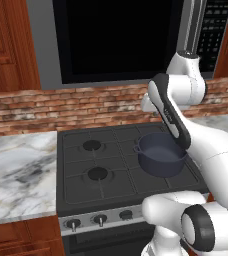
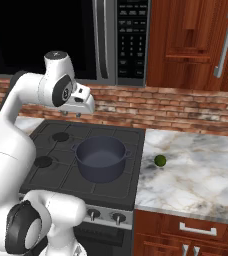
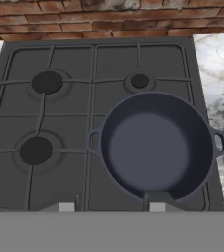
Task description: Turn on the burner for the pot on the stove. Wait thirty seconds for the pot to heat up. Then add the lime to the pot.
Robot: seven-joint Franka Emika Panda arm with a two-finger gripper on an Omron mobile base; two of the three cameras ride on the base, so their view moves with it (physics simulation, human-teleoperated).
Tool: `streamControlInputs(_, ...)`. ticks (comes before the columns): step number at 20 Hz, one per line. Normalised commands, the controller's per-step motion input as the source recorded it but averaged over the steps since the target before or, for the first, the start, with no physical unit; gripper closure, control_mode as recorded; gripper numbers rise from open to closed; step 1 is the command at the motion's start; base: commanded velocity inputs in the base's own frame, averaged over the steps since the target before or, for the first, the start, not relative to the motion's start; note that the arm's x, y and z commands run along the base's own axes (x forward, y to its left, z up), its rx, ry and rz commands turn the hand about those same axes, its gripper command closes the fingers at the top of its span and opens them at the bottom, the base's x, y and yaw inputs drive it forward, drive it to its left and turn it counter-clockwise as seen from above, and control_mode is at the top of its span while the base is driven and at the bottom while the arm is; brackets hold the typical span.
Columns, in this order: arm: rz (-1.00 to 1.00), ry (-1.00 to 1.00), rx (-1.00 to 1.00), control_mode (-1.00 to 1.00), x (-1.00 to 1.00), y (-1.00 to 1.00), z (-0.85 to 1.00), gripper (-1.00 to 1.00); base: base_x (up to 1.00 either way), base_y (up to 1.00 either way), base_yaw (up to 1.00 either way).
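Note:
The dark blue-grey pot (image 1: 161, 156) (image 2: 101, 158) (image 3: 155, 146) stands lidless and empty on the front right burner of the stove (image 1: 76, 167) (image 2: 50, 146) (image 3: 65, 115). No flame shows under it. My gripper (image 2: 73, 114) (image 3: 111, 206) hangs above the front of the stove, looking down on the cooktop, open with nothing between its tips. The small green lime (image 2: 160, 160) lies on the marble counter just right of the stove, apart from the pot. Dark knobs (image 1: 100, 219) (image 2: 118, 217) line the silver front strip.
A microwave (image 2: 131, 40) hangs above the stove against the brick wall (image 1: 86, 107). Marble counters (image 1: 16, 170) (image 2: 196, 175) flank the stove on both sides. Wooden cabinets (image 2: 196, 40) hang at the upper right. Three burners (image 3: 46, 81) stand bare.

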Motion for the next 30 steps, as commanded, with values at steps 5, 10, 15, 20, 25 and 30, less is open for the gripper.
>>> streamControlInputs(5,0.0,0.0,0.0,-1.0,0.0,0.0,0.0,-1.0,0.0,0.0,0.0)
streamControlInputs(10,0.0,0.0,0.0,-1.0,0.0,0.0,0.0,-1.0,0.0,0.0,0.0)
streamControlInputs(15,0.0,0.0,0.0,-1.0,-0.1,0.0,0.0,-1.0,0.0,0.0,0.0)
streamControlInputs(20,-0.05,-0.02,0.0,-1.0,-0.65,0.0,0.0,-1.0,0.0,0.0,0.0)
streamControlInputs(25,-0.07,-0.13,0.0,-1.0,-0.99,-0.01,0.0,-1.0,0.0,0.0,0.0)
streamControlInputs(30,-0.1,-0.17,0.0,-1.0,-0.93,-0.24,0.0,-1.0,0.0,0.0,0.0)
